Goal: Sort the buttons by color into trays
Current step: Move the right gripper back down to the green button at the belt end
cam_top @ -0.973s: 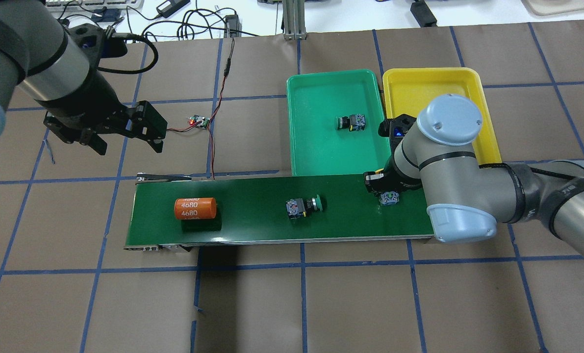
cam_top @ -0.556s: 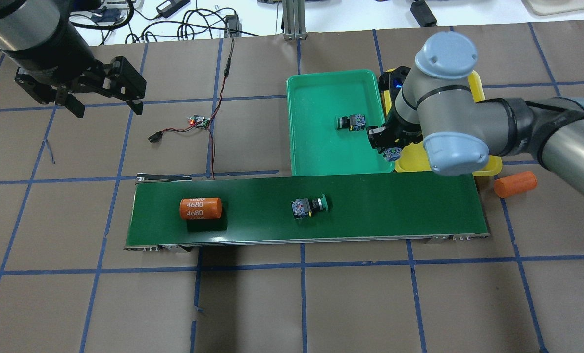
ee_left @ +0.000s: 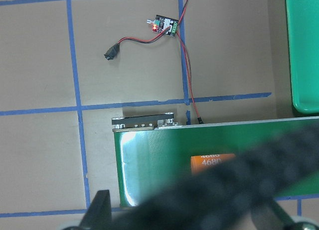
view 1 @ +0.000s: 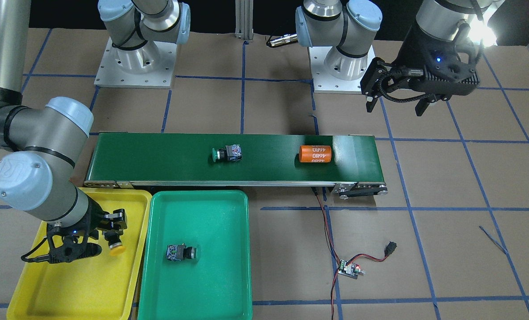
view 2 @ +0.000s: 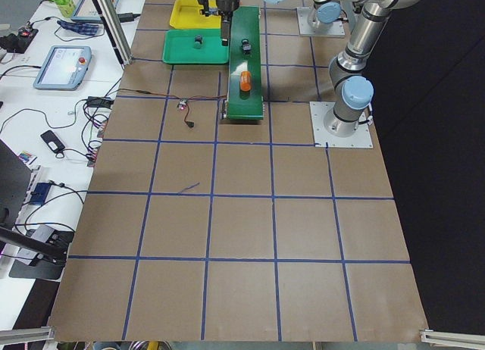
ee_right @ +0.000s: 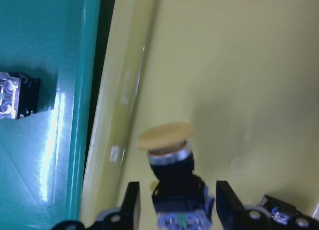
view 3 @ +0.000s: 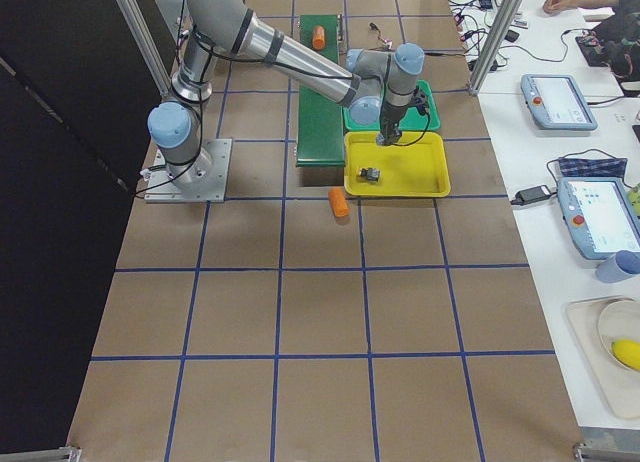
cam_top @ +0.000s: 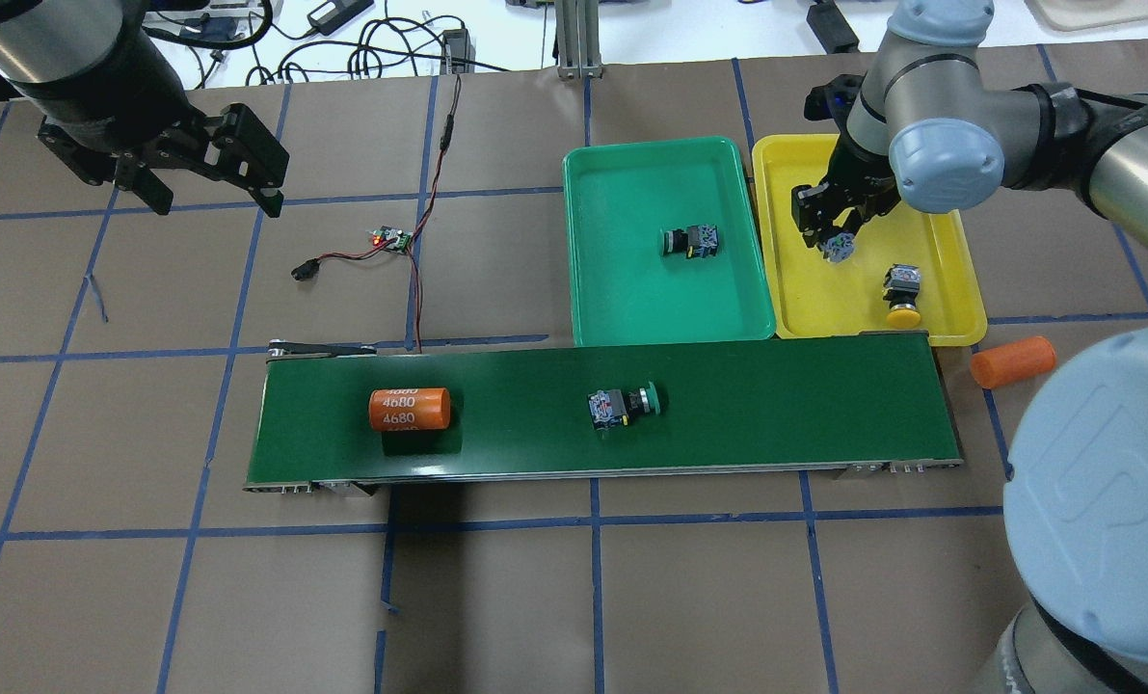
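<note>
Overhead exterior: right end effector (cam_top: 835, 239) clasps held button (ee_right: 172, 176) near loose button (cam_top: 902, 289); left end effector (cam_top: 217, 202) gapes.

Light: was bright and even, from above.
Glare: a lamp flared at front view's top right; belt (ee_left: 130, 160) shone.
Shadows: fell short, beside cylinder (cam_top: 410, 409).
Blur: cable (ee_left: 224, 190) smeared across left wrist view; right wrist view was soft.

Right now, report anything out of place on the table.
One orange cylinder lies off the conveyor belt, on the table past its end beside the yellow tray, while a second orange cylinder lies on the belt. Nothing else stands out: the right end effector holds a yellow button over that tray.
</note>
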`<state>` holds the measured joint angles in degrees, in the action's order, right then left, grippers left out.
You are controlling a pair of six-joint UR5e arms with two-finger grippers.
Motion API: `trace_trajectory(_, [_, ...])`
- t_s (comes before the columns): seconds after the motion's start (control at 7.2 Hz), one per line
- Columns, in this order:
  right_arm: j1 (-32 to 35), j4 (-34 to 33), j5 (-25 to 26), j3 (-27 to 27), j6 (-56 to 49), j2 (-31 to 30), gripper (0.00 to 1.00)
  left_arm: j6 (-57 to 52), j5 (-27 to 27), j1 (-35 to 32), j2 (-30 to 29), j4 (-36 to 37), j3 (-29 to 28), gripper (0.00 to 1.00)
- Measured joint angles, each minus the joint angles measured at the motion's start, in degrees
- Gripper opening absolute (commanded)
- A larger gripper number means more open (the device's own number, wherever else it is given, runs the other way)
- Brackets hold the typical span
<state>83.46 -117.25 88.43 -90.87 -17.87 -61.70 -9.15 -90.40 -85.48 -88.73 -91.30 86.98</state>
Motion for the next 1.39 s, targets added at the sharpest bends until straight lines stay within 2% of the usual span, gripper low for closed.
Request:
trace_trajectory(0.42, [0.7, 5.3, -0.1, -1.4, -6.1, -3.0, 1.0, -0.1, 0.0, 0.1, -0.4, 1.1, 0.9, 1.0])
trace_trajectory(0.56, [0.9, 6.2, -0.3, -4.4, -10.6, -6.3, 1.0, 0.0, 0.2, 0.2, -0.6, 1.2, 1.0, 1.0])
trace_trajectory(0.83, [2.0, 4.9, -3.6, -14.3, -20.2, -15.8, 1.0, 0.1, 1.1, 0.2, -1.2, 1.6, 1.1, 1.0])
trace_trajectory(1.11, [3.8, -3.5, -4.9, -26.3, -29.9, -24.3, 1.0, 0.1, 1.3, 0.2, -1.6, 2.1, 1.1, 1.0])
trace_trajectory(1.39, [4.5, -14.1, -4.7, -35.4, -36.7, -28.2, 1.0, 0.2, 1.4, 0.2, -1.7, 2.2, 1.1, 1.0])
